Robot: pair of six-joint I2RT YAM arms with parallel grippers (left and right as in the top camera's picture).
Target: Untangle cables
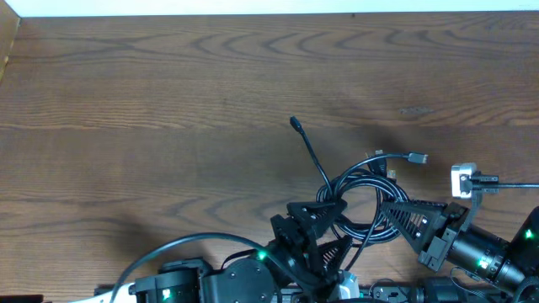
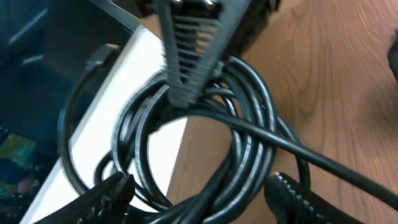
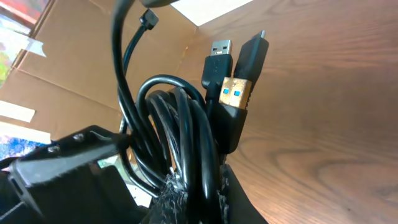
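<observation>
Cables (image 2: 252,124): one coiled tangle; right hand (image 1: 387,204) clamped on it, left hand (image 2: 199,186) open around it.

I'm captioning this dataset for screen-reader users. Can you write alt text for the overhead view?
A coil of thin black cables is held up above the front of a wooden table, the right end effector shut on its right side and the left end effector open at its left. One strand runs out toward the table's middle, ending in a small plug.

Glossy plastic cables (image 3: 186,143), matt wooden table (image 1: 168,101)
</observation>
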